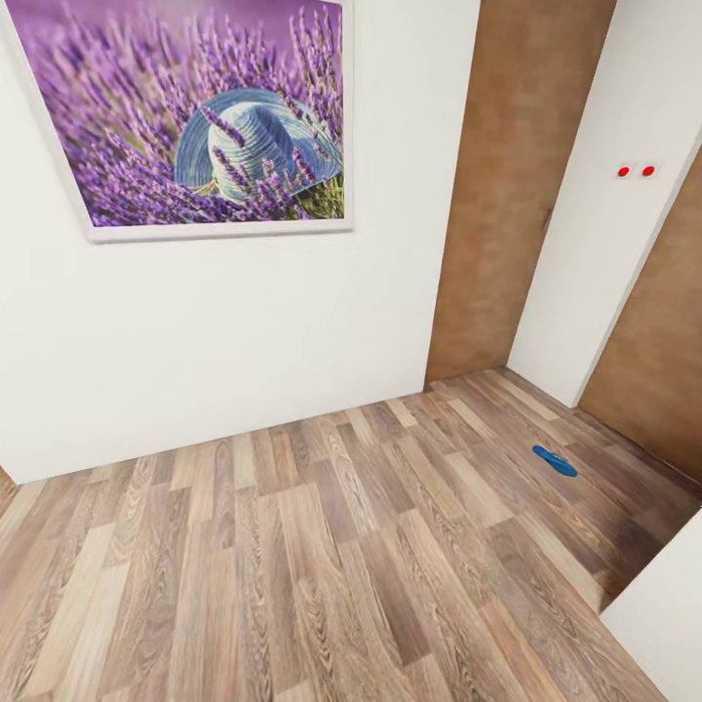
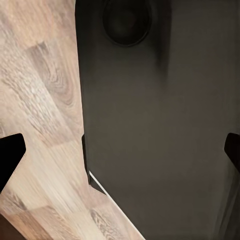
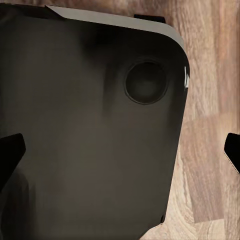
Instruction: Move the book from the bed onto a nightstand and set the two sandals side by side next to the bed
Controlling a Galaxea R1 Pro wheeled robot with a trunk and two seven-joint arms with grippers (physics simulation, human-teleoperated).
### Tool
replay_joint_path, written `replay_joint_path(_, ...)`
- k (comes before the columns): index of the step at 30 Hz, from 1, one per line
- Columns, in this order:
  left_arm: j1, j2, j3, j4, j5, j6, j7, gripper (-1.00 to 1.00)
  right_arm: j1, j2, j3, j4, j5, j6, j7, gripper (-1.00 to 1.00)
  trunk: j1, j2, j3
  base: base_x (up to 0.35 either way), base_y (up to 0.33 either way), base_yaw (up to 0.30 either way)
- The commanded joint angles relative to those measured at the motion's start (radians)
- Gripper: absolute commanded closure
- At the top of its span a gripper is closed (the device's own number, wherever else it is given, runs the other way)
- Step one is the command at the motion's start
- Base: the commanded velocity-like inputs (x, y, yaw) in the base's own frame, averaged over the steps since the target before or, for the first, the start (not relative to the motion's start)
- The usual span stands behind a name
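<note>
Head view: one blue sandal (image 1: 555,460) lies flat on the plank floor (image 1: 292,565) near a brown door (image 1: 517,185) and white wall (image 1: 195,331), below a lavender picture (image 1: 195,107). Its long axis runs diagonally, away and leftward. Both wrist views look down on the robot's dark base (image 2: 160,135) — left gripper (image 2: 120,152) and right gripper (image 3: 120,150) stand wide apart, holding nothing. The sandal lies well ahead of both, toward the right side — judged the right arm's reach, after driving closer.

Lavender picture (image 1: 195,117) — cropped by the frame's top edge.
</note>
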Motion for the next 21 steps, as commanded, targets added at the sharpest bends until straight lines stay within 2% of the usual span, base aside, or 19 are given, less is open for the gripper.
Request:
replay_joint_path(1, -0.001, 0.0, 0.0, 0.001, -0.001, -0.003, -0.001, -1.0, 0.0, 0.0, 0.007, 0.0, 0.002, -0.001, 0.0, -1.0, 0.0, 0.0, -0.001, 0.269, 0.0, 0.0)
replay_joint_path(21, -0.001, 0.0, 0.0, 0.001, -0.001, -0.008, -0.001, -1.0, 0.0, 0.0, 0.012, 0.0, 0.001, -0.001, -0.001, -1.0, 0.0, 0.0, -0.001, 0.27, 0.0, 0.0)
